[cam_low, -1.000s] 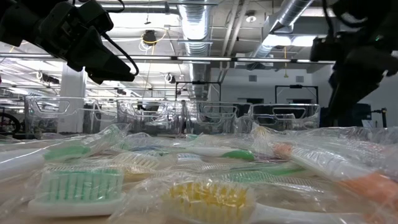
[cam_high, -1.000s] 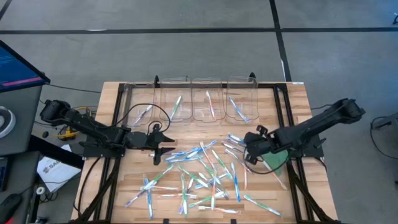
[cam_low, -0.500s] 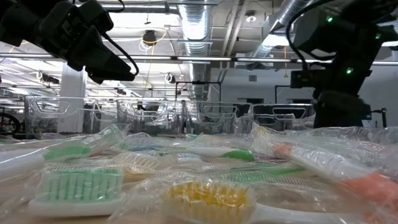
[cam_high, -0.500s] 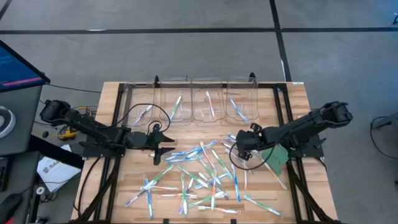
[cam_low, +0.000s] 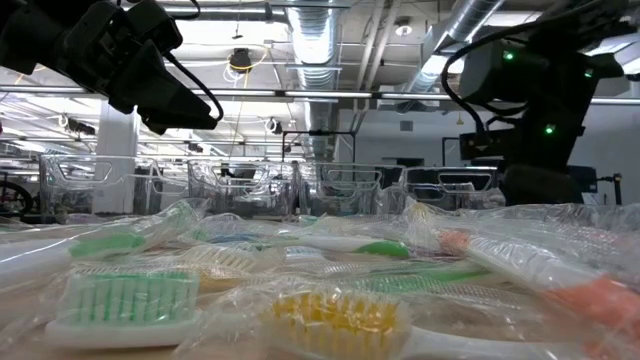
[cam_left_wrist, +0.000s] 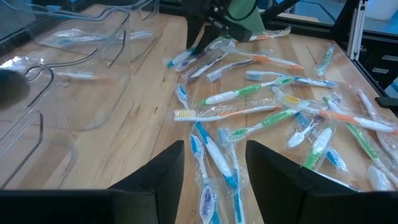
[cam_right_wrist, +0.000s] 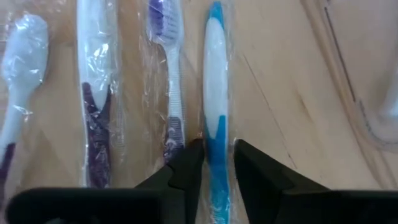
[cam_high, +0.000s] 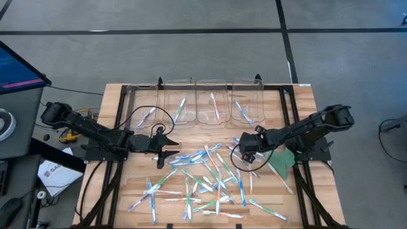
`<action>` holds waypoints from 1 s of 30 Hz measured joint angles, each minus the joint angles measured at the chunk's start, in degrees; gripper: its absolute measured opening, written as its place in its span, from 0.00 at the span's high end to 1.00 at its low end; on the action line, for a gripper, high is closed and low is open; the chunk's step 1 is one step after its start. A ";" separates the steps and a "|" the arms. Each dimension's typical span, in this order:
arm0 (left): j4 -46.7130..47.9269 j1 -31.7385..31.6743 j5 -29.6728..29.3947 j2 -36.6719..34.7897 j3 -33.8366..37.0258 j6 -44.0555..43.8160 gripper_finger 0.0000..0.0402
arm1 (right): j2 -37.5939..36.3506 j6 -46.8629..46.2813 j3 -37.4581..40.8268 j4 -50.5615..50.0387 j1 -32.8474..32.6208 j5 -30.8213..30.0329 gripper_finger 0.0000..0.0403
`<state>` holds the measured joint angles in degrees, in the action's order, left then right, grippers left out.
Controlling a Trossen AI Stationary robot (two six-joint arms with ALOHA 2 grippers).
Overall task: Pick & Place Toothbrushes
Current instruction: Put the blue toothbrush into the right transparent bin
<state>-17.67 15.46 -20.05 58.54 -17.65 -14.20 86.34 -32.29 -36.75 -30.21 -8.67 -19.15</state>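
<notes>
Many wrapped toothbrushes [cam_high: 206, 178] lie scattered across the wooden table [cam_high: 127, 191]. My right gripper [cam_right_wrist: 217, 163] points steeply down at the far right of the pile. Its fingers stand on either side of a blue-and-white toothbrush [cam_right_wrist: 215, 93] that lies flat beside purple ones [cam_right_wrist: 93, 93]. In the high view, my right gripper [cam_high: 244, 150] sits just left of a flat green piece [cam_high: 283, 160]. My left gripper [cam_high: 166, 152] hangs open above bare wood left of the pile. The left wrist view shows nothing between the fingers of my left gripper [cam_left_wrist: 214, 168]. My right gripper has the blue toothbrush's handle [cam_right_wrist: 216, 134] between its two fingers, at the blue grip part. The fingers come from above, pointing steeply down, one on each long side, so they lie across it. The toothbrush lies flat on the table in its clear wrapper.
Several clear bins [cam_high: 213, 102] stand in a row along the far edge, some with toothbrushes inside. A black frame [cam_high: 289, 121] borders the table. Bare wood lies left of the pile, under my left arm.
My right gripper has moved toward the table's left edge and down onto the far right toothbrushes of the pile, tipping more steeply downward. The toothbrushes lie as before.
</notes>
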 joint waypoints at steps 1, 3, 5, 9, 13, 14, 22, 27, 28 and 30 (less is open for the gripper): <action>0.00 0.00 0.00 0.00 0.00 0.00 0.59 | -0.11 0.46 -0.53 0.03 0.05 0.90 0.83; 0.00 0.00 0.00 0.00 0.00 0.00 0.59 | -0.22 1.07 -2.11 -0.78 0.21 2.02 0.91; 0.00 0.00 0.00 0.00 0.00 0.00 0.59 | -0.22 1.67 -4.25 -2.16 0.16 2.05 0.97; 0.00 0.00 0.00 0.00 0.00 0.00 0.59 | -0.24 1.83 -9.30 -6.75 0.07 1.56 0.97; 0.00 0.00 0.00 0.00 0.00 0.00 0.59 | -0.28 2.54 -15.02 -11.88 -0.34 0.03 0.99; 0.00 0.00 0.00 0.00 0.00 0.00 0.59 | -0.28 2.79 -16.62 -12.98 -0.55 -0.82 0.99; 0.00 0.00 0.00 0.00 0.00 0.01 0.59 | -0.35 2.34 -29.46 -24.33 -2.08 -14.60 1.00; 0.01 0.00 0.00 0.00 0.00 0.02 0.59 | -0.37 -1.00 -36.12 -31.82 0.40 -22.88 1.00; 0.02 0.00 0.00 0.00 0.00 0.02 0.59 | -0.37 -1.23 -37.10 -32.54 1.26 -23.56 1.00; 0.02 0.00 0.00 0.00 0.00 0.02 0.59 | -0.37 -1.10 -38.68 -33.02 3.15 -24.29 1.00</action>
<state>-17.65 15.46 -20.05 58.54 -17.65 -14.17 85.97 -33.38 -75.43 -63.23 -5.52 -43.44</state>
